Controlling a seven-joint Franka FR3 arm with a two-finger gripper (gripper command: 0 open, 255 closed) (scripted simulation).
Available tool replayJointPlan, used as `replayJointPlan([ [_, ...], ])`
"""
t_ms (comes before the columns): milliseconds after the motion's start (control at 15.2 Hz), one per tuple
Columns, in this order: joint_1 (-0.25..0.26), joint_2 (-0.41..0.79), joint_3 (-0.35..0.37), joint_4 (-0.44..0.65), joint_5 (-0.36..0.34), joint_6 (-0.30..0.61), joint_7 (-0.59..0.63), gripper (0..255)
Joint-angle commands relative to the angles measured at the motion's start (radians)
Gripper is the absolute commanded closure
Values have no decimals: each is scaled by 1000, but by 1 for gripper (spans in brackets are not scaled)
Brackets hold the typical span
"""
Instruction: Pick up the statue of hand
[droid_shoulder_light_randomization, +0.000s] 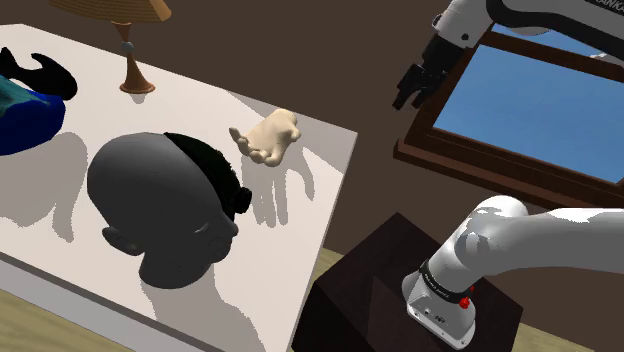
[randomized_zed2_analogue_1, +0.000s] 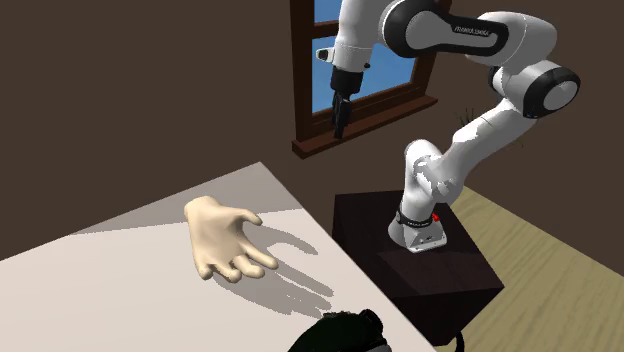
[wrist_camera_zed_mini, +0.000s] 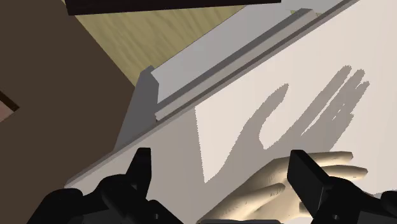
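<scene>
Worktop (droid_shoulder_light_randomization: 310, 205): plain white, part sunlit and part shaded.
Lamp (droid_shoulder_light_randomization: 134, 72): well away from the hand statue (droid_shoulder_light_randomization: 268, 138), toward the shoulder view's left, at the far edge.
Grey head (droid_shoulder_light_randomization: 160, 205): large, bald, near the hand statue on its left.
Hand statue: cream, lying flat by the worktop's corner and casting a fingered shadow.
End effector (droid_shoulder_light_randomization: 408, 92): black fingers spread apart, high above and right of the hand statue, touching nothing.
Window (droid_shoulder_light_randomization: 540, 95): dark frame, blue pane, on the brown wall (randomized_zed2_analogue_1: 130, 90) beyond the hand statue.
Stand (droid_shoulder_light_randomization: 390, 285): dark box on a tan wooden floor (randomized_zed2_analogue_1: 540, 230), right of the hand statue.
</scene>
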Motion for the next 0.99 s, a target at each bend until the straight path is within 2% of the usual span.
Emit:
replayJointPlan([
  [0, 0, 0, 0, 0, 0, 0, 0, 0],
  [462, 2, 277, 64, 102, 42, 91, 115, 0],
  [924, 4, 569, 110, 264, 62, 141, 224, 0],
])
